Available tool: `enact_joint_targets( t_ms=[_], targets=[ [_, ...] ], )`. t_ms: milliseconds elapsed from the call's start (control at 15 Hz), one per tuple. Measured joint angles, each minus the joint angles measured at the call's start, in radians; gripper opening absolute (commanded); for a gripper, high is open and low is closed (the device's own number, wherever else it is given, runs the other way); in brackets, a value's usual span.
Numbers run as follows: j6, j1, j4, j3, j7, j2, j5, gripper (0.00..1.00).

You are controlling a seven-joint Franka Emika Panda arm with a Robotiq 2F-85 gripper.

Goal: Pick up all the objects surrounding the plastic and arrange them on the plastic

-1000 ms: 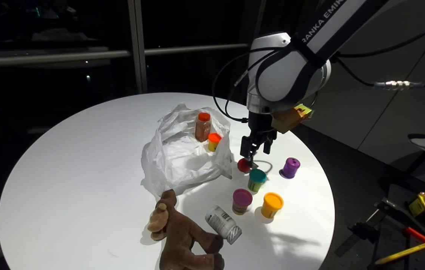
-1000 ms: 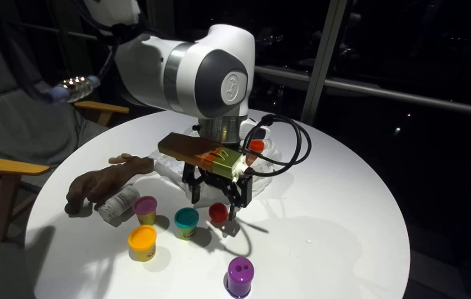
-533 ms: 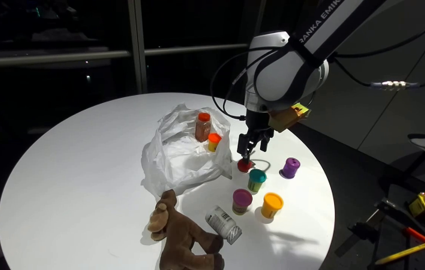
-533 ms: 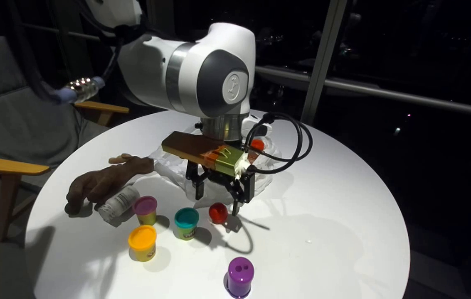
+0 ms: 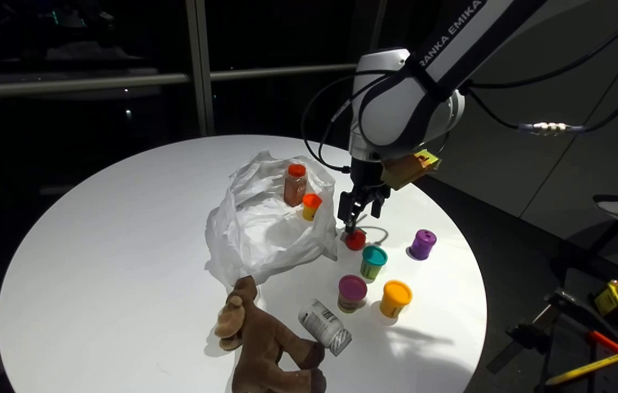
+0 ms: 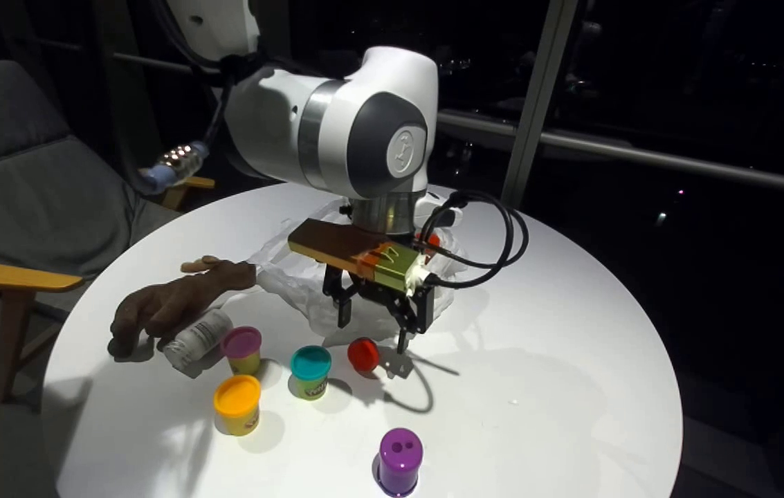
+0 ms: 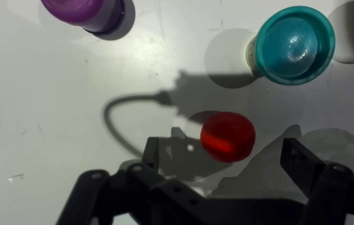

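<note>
1. The white plastic bag (image 5: 281,259) sits crumpled on the round counter (image 5: 101,245), mouth gaping upward. Hours below are read around the bag in an exterior view, 12 being its far side.
2. Done, judging by where they stand: the red-capped jar (image 5: 294,192) inside the bag at 1 o'clock, and the red-lidded tub (image 5: 310,208) inside at 2.
3. Left, by my count: seven things. The red round item (image 5: 355,240) is just beside the bag, between 3 and 4 o'clock; the purple cylinder (image 5: 422,245) is well out at 3.
4. The teal-lidded tub (image 5: 372,265) and, farther out, the amber-lidded tub (image 5: 394,300) are near 4; the purple-lidded tub (image 5: 351,295) is between 4 and 5.
5. The white bottle (image 5: 324,326) lies on its side at 5, near the brown plush animal (image 5: 259,341) at 6, whose far end is just beside the bag; whether it touches, I cannot tell.
6. The hand (image 6: 373,335) grips nothing: its fingers (image 7: 300,164) are spread wide, and in the wrist view the red round item shows in the gap between them, unheld.
7. I judge the task early, the red round item the likely next pick.
</note>
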Motion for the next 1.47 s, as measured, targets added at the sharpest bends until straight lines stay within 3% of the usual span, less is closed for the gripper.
enact_joint_targets(
  t_ms=[333, 400, 467, 867, 1200, 1467],
  targets=[
    [-0.017, 0.000, 0.035, 0.009, -0.007, 0.060, 0.003, 1.00],
    [-0.017, 0.000, 0.041, 0.011, -0.007, 0.069, 0.003, 0.75],
    [-0.017, 0.000, 0.048, 0.012, -0.007, 0.078, 0.003, 0.74],
    [-0.017, -0.001, 0.081, 0.012, -0.007, 0.104, 0.003, 0.27],
    [-0.016, -0.003, 0.093, 0.006, 0.003, 0.097, 0.009, 0.26],
    [-0.058, 0.003, 0.100, -0.008, 0.087, 0.011, 0.020, 0.26]
  ],
)
